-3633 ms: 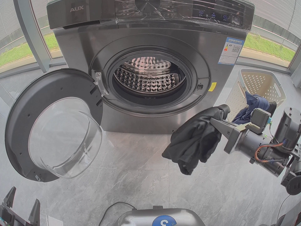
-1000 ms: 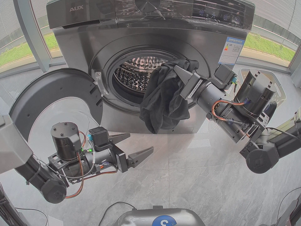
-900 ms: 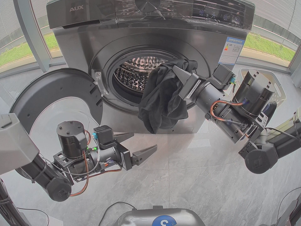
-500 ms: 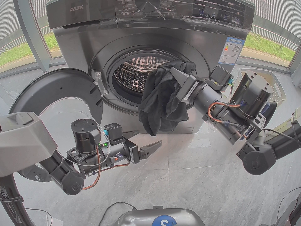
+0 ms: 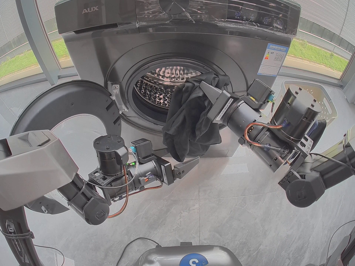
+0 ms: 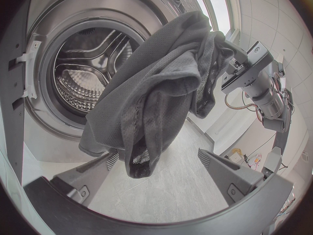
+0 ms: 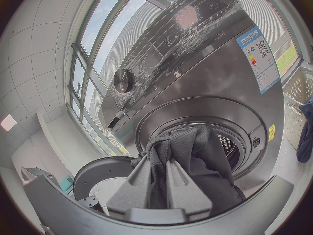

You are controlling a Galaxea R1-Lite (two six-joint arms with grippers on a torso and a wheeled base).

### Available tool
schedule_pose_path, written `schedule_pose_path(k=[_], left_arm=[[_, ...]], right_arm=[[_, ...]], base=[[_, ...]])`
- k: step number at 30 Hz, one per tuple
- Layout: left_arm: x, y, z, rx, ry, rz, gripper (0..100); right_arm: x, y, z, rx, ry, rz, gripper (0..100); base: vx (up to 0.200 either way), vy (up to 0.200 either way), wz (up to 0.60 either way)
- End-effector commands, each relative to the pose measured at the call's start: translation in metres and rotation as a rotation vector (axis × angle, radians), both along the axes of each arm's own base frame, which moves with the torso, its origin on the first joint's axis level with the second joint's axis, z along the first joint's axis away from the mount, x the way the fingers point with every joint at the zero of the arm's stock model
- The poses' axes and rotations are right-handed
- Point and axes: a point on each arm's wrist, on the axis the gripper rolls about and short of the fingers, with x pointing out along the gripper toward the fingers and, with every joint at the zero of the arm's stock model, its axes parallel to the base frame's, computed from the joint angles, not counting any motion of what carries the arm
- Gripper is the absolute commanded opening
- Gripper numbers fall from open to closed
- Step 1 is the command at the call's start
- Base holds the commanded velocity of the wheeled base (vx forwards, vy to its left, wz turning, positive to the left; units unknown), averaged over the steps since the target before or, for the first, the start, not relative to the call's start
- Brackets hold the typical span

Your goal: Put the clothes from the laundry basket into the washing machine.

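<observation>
A black mesh garment [image 5: 190, 119] hangs in front of the right half of the washing machine's [image 5: 111, 52] round opening, its drum [image 5: 162, 89] bare behind it. My right gripper [image 5: 204, 85] is shut on the garment's top [image 7: 195, 147], fingers [image 7: 182, 186] pinched together. My left gripper [image 5: 180, 159] is open just under the garment's hanging end [image 6: 140, 167], which dangles between its spread fingers [image 6: 225, 170] without being held. The laundry basket [image 5: 327, 95] stands right of the machine, with a blue garment [image 7: 306, 137] in it.
The machine's door [image 5: 63, 108] is swung wide open to the left, behind my left arm. Grey tiled floor [image 5: 229, 211] lies in front of the machine. A cable [image 5: 129, 244] runs along the floor near my base.
The right gripper carried the black garment from beside the basket up to the drum opening. The left arm rose and moved right, and its open gripper now sits under the garment's end.
</observation>
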Motion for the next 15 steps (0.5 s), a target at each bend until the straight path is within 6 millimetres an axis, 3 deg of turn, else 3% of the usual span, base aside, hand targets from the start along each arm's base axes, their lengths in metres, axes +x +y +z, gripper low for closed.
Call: schedule_pose_path(k=[1, 2, 15], left_arm=[[0.0004, -0.0029, 0.0030, -0.010, -0.014, -0.006, 100], [0.0006, -0.0037, 0.0024, -0.010, -0.014, -0.008, 0], [-0.0027, -0.0014, 0.0027, -0.043, -0.067, 0.003, 0]], right_arm=[[0.0001, 0.0003, -0.0005, 0.000, 0.000, 0.000, 0], [0.0001, 0.0003, -0.0005, 0.000, 0.000, 0.000, 0], [-0.0006, -0.0011, -0.0054, -0.010, 0.014, -0.001, 0]], base=[[0.000, 0.000, 0.00], [0.000, 0.000, 0.00], [0.000, 0.000, 0.00]])
